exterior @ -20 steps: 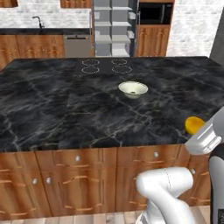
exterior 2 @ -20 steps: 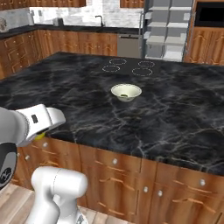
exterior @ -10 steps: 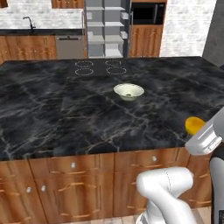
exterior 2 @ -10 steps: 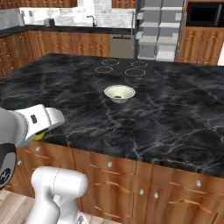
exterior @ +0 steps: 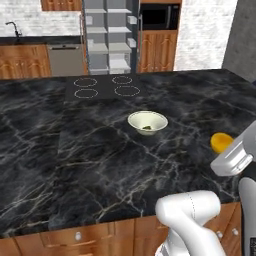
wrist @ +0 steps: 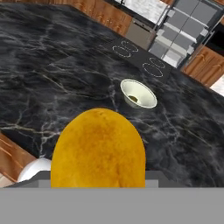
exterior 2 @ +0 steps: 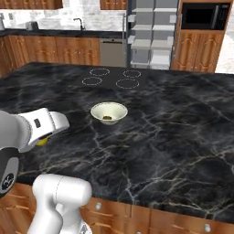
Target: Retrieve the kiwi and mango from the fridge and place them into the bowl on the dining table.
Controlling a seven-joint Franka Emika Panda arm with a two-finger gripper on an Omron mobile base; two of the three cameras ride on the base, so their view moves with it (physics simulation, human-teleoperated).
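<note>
Hand view puts the mango (wrist: 98, 148) right at the gripper (wrist: 98, 186), clamped between jaws spread wide around it. Ahead of the jaws, well apart, the bowl (wrist: 148, 97) sits on the dining table (wrist: 52, 74) with a small dark fruit, probably the kiwi (wrist: 134, 99), inside. Beyond the bowl lies the cooktop (wrist: 140, 57), and farther off the open fridge (wrist: 183, 26).

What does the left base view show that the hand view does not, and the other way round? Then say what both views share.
Left base view only: the tap at the wall counter.

Hand view only: the mango close up, a large orange oval at the gripper.

Both: the dining table, its cooktop, the bowl with a small dark thing in it, probably the kiwi, and the open fridge shelves behind.
</note>
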